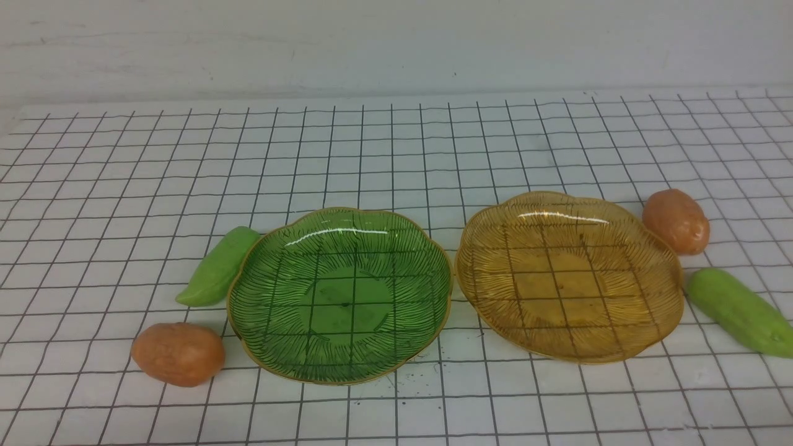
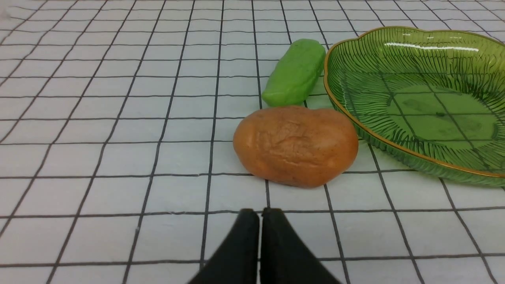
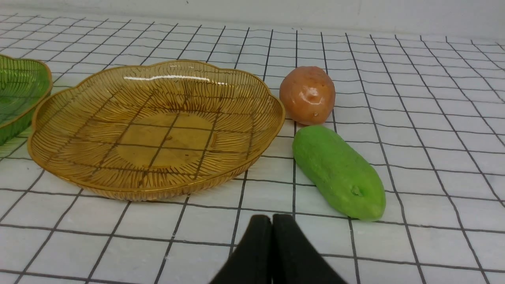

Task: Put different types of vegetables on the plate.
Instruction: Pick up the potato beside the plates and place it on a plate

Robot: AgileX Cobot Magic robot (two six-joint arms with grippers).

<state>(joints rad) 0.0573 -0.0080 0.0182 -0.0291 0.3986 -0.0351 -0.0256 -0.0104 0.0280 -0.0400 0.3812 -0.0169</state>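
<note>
The bench (image 1: 396, 155) carries green plate (image 1: 339, 296) and amber plate (image 1: 570, 277) side by side near its middle. Beside the green plate lie left cucumber (image 1: 218, 266) and left potato (image 1: 178, 354). Beside the amber plate, near the right edge, lie right cucumber (image 1: 740, 311) and right potato (image 1: 676, 221). Both left tool (image 2: 259, 221) and right tool (image 3: 271, 225) are closed, gripping nothing.

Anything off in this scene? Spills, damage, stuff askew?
Nothing spilled or damaged. The green plate and amber plate sit flat, empty; left potato, left cucumber, right potato, right cucumber lie intact beside them. Only oddity: fine dark specks on the cloth by the green plate's near rim.
</note>
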